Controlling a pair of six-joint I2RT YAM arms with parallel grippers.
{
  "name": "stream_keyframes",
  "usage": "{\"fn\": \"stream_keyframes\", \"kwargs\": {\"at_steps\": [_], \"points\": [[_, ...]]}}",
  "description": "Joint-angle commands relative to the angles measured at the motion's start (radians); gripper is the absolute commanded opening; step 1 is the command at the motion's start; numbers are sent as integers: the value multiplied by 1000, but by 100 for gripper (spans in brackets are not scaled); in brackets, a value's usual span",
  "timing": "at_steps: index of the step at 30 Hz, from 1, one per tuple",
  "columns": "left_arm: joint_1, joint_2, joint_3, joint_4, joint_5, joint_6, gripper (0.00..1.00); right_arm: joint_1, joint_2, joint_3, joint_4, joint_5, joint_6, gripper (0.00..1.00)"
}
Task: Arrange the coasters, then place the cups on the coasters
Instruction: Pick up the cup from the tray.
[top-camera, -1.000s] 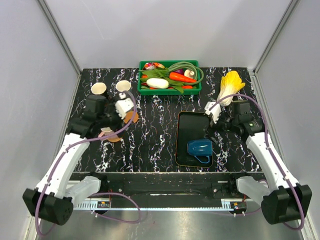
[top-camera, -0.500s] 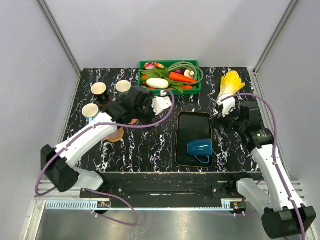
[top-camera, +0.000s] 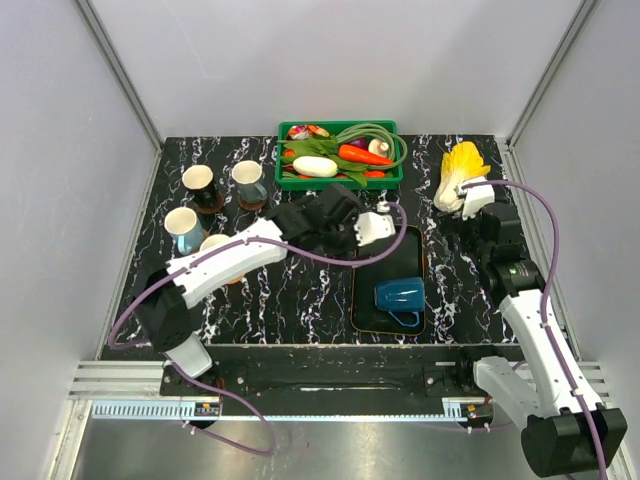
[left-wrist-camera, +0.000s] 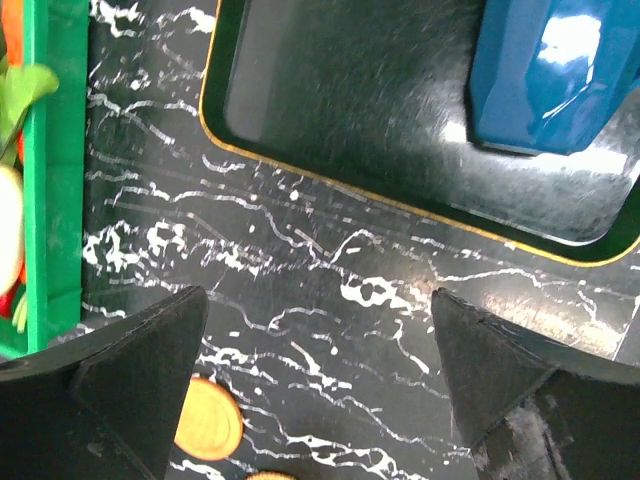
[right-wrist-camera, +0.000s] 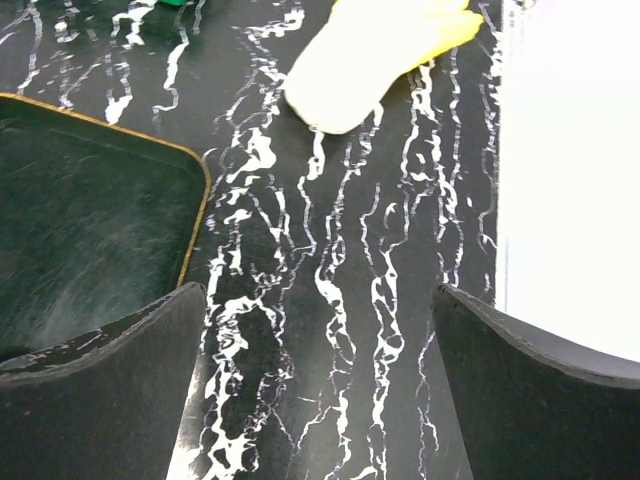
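Okay, left fingers (left-wrist-camera: 130, 380) spread wide, nothing held, hovering over bare tabletop (left-wrist-camera: 300, 250) just beside a corner of the black tray (left-wrist-camera: 330, 120). Blue cup (top-camera: 400, 296) lies on its side in that tray. Four other cups stand at the left: dark cup (top-camera: 200, 185), teal cup (top-camera: 247, 181), light blue cup (top-camera: 183, 226), and a fourth cup (top-camera: 214, 244) partly behind the left arm. Brown coaster (top-camera: 250, 204) shows under the teal cup; the others can't tell. Bare orange coaster (left-wrist-camera: 208, 432) lies on the tabletop near the left fingers. Right fingers (right-wrist-camera: 100, 390) are also wide apart and empty, over the tabletop between the tray and the yellow cabbage (top-camera: 462, 170). Green basket (top-camera: 340, 184) of vegetables sits at the rear.
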Motion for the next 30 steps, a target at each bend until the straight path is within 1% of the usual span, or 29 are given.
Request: {"fn": "stream_keyframes", "kwargs": {"at_steps": [1, 9, 12, 19, 23, 27, 28, 30], "points": [[-49, 71, 94, 37, -9, -1, 99, -24, -9, -6, 91, 109, 28, 100], [-135, 200, 203, 11, 43, -10, 99, -57, -8, -14, 97, 125, 30, 100], [-154, 241, 247, -11, 92, -19, 99, -64, -12, -18, 100, 134, 30, 100], [-187, 318, 272, -8, 209, -53, 99, -100, 6, -17, 110, 209, 33, 100], [-210, 373, 295, -8, 233, -71, 99, -120, 20, -17, 119, 264, 32, 100], [-227, 427, 320, -8, 229, -75, 99, -120, 7, -20, 123, 270, 30, 100], [-227, 439, 326, -8, 226, -76, 99, -151, 1, -20, 123, 269, 30, 100], [-227, 460, 339, -8, 221, -81, 99, -158, -5, -23, 126, 266, 28, 100]]}}
